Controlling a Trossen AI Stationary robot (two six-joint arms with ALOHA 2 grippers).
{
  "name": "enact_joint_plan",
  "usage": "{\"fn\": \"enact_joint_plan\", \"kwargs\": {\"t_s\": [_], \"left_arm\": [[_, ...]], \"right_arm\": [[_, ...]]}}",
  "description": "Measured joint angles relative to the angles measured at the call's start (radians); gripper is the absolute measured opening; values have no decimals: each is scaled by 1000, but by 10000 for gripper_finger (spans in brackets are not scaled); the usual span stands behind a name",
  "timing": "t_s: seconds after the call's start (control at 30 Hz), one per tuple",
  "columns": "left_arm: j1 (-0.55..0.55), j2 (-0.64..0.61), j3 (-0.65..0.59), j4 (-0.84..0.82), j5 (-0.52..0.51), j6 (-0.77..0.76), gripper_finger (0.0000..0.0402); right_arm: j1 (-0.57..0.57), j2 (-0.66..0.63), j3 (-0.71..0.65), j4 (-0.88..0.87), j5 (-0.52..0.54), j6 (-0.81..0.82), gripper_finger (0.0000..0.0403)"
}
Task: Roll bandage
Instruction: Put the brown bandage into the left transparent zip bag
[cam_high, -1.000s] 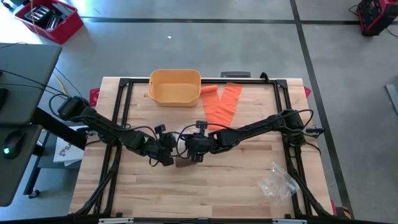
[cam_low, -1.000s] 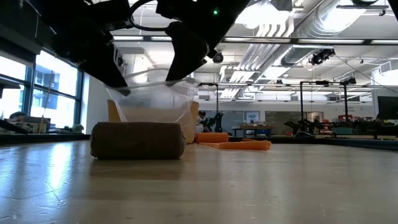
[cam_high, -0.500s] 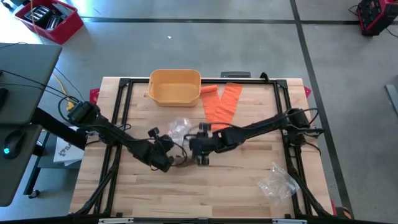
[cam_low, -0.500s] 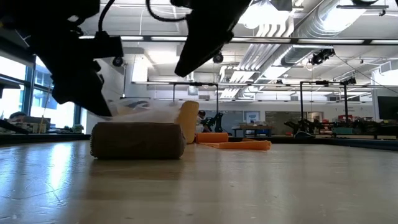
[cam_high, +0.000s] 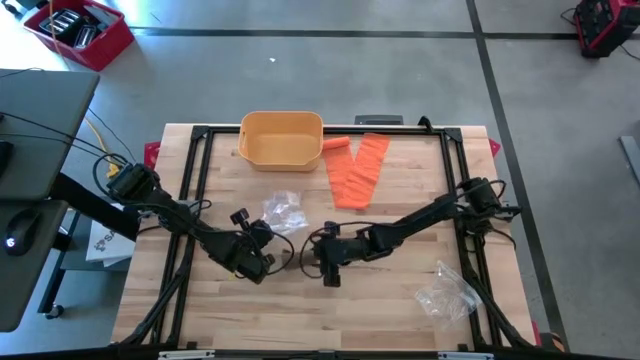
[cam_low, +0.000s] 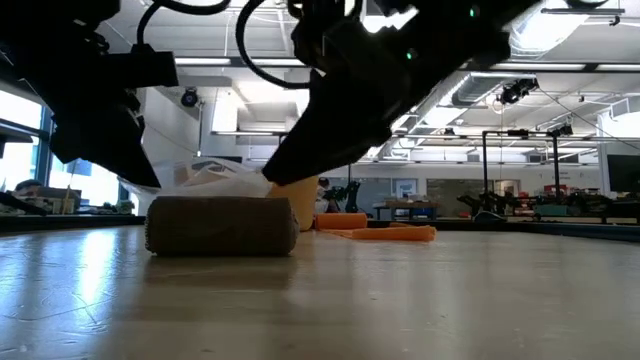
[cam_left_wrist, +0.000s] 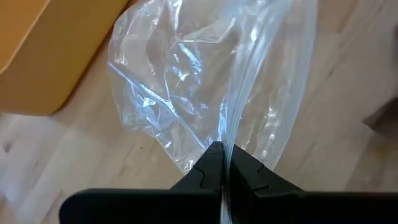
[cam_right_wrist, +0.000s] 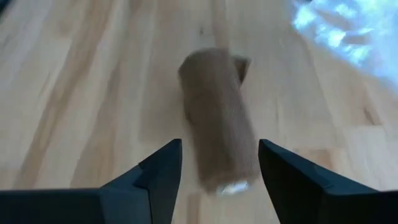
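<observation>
The brown bandage roll (cam_right_wrist: 217, 142) lies on the counter (cam_high: 400, 300) between both arms, the right hand (cam_right_wrist: 219, 163) spread wide astride it, apparently to grasp, while the left hand (cam_left_wrist: 222, 163) pinches the clear bag (cam_left_wrist: 205, 81) aside.

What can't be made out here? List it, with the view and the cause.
- High view: the brown roll, hidden under both arms.
- Low view: both pincers' tips, lost in dark silhouette above the roll.
- Left wrist view: the bag's full shape, cut off by the picture's edge.
- Right wrist view: the roll's near end, blurred.
</observation>
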Motion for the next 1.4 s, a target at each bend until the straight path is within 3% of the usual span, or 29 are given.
{"fn": "enact_joint_plan", "kwargs": {"t_s": [0.33,0.43,0.63,0.7,0.8,1.0,1.17,1.4], "left_arm": [[-1,0,0,12,8,-15,0],[-1,0,0,13,25,-15,0],[-1,0,0,15,28,-39,0],[-1,0,0,16,30,-42,0],[-1,0,0,20,38,-43,0],[-2,0,0,98,70,-42,0],[6,-20,0,207,67,-103,0],[23,-84,0,236,49,-171,0]], "right_arm": [[-35,122,-34,222,-122,-1,198],[-33,123,-32,253,-129,23,160],[-7,123,-32,255,-143,26,28],[9,110,-32,244,-127,34,25],[43,47,-33,207,-14,67,29],[116,-101,-32,77,361,74,25],[120,-128,-32,61,411,56,25],[138,-128,-32,61,508,-8,25]]}}
